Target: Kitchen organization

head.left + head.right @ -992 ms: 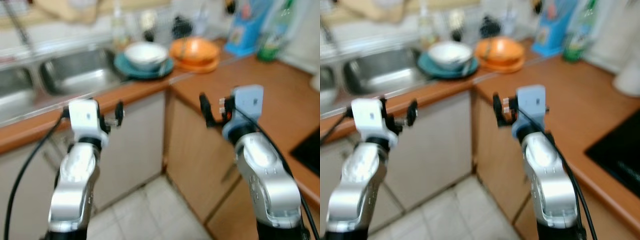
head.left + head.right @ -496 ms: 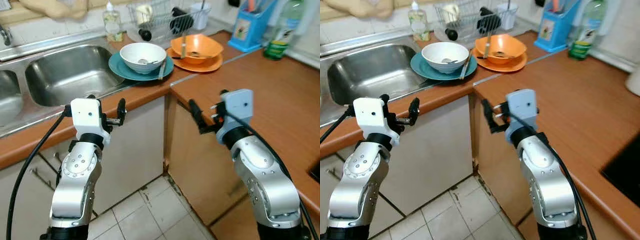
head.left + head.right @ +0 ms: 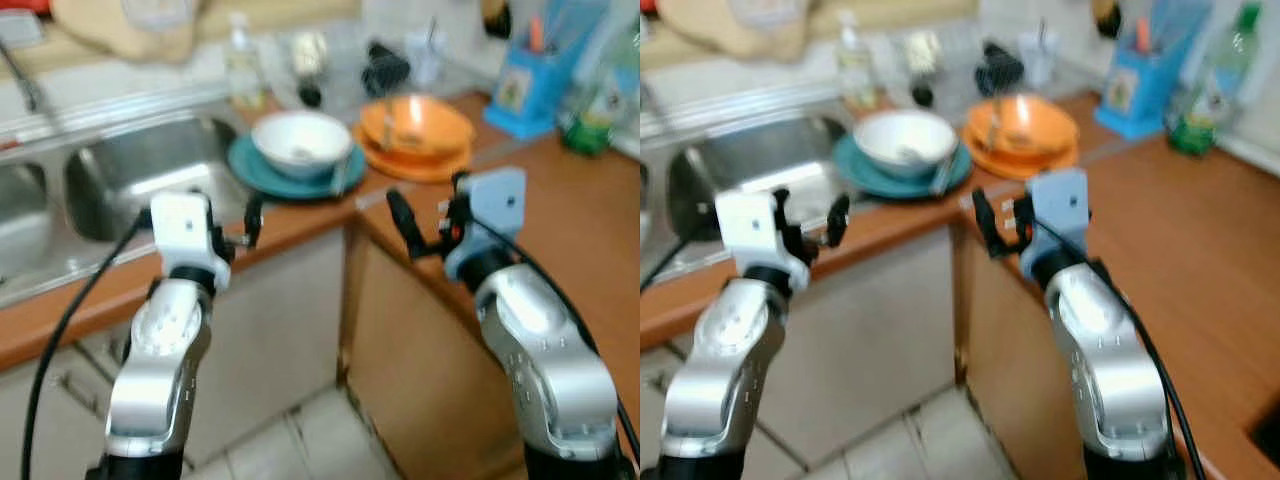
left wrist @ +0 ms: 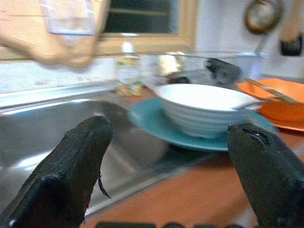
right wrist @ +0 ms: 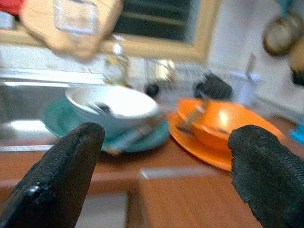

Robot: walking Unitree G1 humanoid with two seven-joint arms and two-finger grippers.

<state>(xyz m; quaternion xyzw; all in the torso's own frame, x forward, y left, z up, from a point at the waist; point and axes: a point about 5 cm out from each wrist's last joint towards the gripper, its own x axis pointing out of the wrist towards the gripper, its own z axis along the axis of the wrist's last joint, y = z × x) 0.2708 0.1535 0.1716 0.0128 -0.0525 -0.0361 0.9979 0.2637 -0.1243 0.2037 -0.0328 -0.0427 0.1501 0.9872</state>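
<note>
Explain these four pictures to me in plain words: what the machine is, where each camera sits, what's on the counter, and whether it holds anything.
This is a humanoid robot with two silver arms, standing at a kitchen counter.

The two wide pictures come from cameras in its head, looking down. The other two come from cameras on its wrists, looking out between each gripper's black fingers.

The left gripper and right gripper both hover in front of the counter edge, open and holding nothing.

On the counter, beside the sink, a white bowl sits on a teal plate, and an orange bowl sits on an orange plate. Behind them stand a soap bottle, a dish rack, a blue holder and a green bottle. The pictures are blurred.
</note>
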